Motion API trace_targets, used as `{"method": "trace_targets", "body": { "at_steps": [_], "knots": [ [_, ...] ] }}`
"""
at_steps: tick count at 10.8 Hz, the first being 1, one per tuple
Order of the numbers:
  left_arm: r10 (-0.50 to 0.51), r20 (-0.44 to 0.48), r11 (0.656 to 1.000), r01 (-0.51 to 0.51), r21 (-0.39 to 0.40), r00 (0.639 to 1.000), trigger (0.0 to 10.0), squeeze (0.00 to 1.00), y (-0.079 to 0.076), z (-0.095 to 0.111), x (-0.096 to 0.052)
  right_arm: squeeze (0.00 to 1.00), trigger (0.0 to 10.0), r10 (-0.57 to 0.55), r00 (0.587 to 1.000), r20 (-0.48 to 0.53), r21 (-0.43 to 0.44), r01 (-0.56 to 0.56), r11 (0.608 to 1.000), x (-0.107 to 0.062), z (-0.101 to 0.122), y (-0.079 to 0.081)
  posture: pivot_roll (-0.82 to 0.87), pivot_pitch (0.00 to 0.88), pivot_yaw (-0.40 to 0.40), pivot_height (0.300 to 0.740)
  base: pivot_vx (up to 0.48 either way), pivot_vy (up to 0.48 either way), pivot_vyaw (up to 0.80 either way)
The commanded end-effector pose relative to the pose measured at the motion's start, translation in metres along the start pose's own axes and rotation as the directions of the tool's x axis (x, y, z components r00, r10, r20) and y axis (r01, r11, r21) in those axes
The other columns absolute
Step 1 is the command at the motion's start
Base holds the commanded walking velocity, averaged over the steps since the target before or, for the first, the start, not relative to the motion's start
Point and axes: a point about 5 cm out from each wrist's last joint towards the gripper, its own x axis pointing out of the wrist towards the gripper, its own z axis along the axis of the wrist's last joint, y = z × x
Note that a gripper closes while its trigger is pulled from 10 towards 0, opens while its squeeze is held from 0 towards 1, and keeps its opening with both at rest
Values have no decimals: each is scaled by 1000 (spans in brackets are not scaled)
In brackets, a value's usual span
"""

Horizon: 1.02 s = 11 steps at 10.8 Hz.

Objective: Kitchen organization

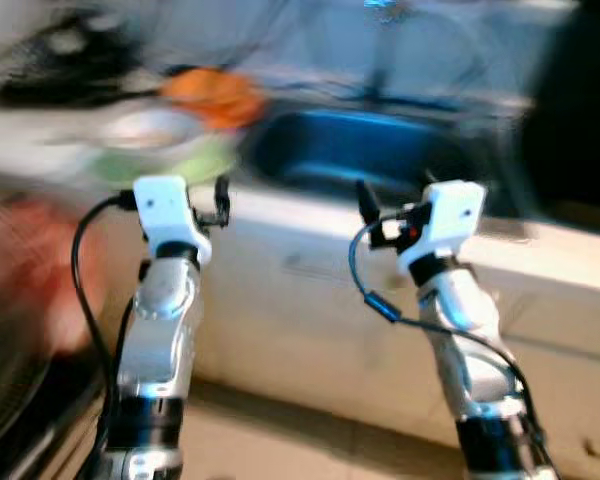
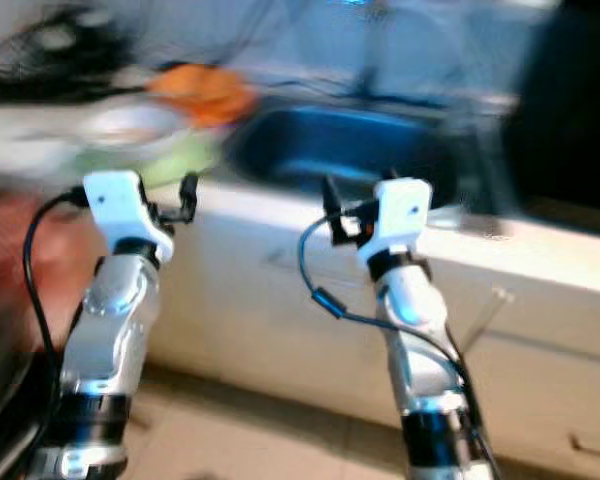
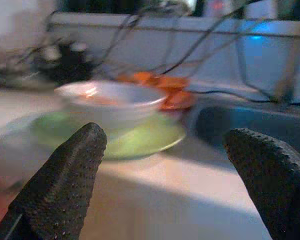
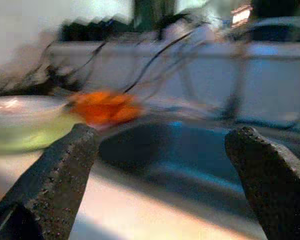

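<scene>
The picture is blurred by motion. On the pale counter a white bowl (image 3: pixel 110 102) rests on a green plate (image 3: pixel 140 140), with an orange thing (image 1: pixel 215 95) just behind it. A dark blue sink (image 1: pixel 360 150) lies to the right of them. My left gripper (image 3: pixel 175 170) is raised in front of the counter edge, facing the bowl and plate; it is open and holds nothing. My right gripper (image 4: pixel 160 170) is raised before the sink, also open and holding nothing.
White cabinet fronts (image 1: pixel 310 310) run below the counter, above a beige tiled floor (image 1: pixel 280 440). A dark device with cables (image 1: pixel 50 60) lies at the back left. Loose cables run behind the sink. A reddish blur (image 1: pixel 30 270) fills the left edge.
</scene>
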Motion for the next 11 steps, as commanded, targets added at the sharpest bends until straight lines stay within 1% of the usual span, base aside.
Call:
{"method": "trace_targets", "body": {
  "at_steps": [1, 2, 4, 5, 7, 8, 9, 11],
  "knots": [
    [-1, 4, 1000, 1, 2, 1000, 10000, 0, -1, 3, 1, 0, 10000, 5, 1000, 19, -2, -5, 1000, 2, 5, 1, -14, 13, -37, 740, 0, 0, 0],
    [-1, 10, 1000, 1, -3, 1000, 10000, 0, 1, 6, 3, 0, 10000, 2, 1000, 17, 1, -2, 1000, 2, 5, 0, -15, 14, -37, 740, 0, 0, 0],
    [-20, 26, 1000, 21, -21, 999, 10000, 0, 0, 11, 5, 0, 10000, -2, 1000, 21, 0, 2, 1000, 3, 6, 0, -16, 12, -39, 740, 0, 0, 0],
    [-48, 59, 998, 50, -37, 997, 10000, 0, -5, 21, 7, 0, 10000, -6, 999, 36, -3, 6, 1000, 5, 10, 0, -15, 12, -39, 740, 0, 0, 0],
    [-52, 76, 998, 55, -38, 996, 10000, 0, -5, 26, 8, 0, 10000, -6, 999, 54, -5, 6, 1000, 6, 14, 0, -13, 10, -37, 740, 263, 0, 0],
    [-52, 108, 998, 55, -33, 993, 10000, 0, -5, 36, 10, 0, 10000, -4, 997, 74, -7, 4, 1000, 7, 19, 0, -13, 13, -36, 740, 285, 0, 0],
    [-53, 113, 998, 57, -33, 992, 10000, 0, -5, 38, 10, 0, 10000, -1, 997, 80, -9, 1, 1000, 8, 21, 1, -14, 13, -35, 740, 292, 0, 0],
    [-45, 79, 998, 47, -34, 996, 10000, 0, -2, 29, 7, 0, 10000, -4, 997, 71, -12, 5, 1000, 7, 19, -1, -15, 19, -34, 740, 321, 0, 0]
  ]
}}
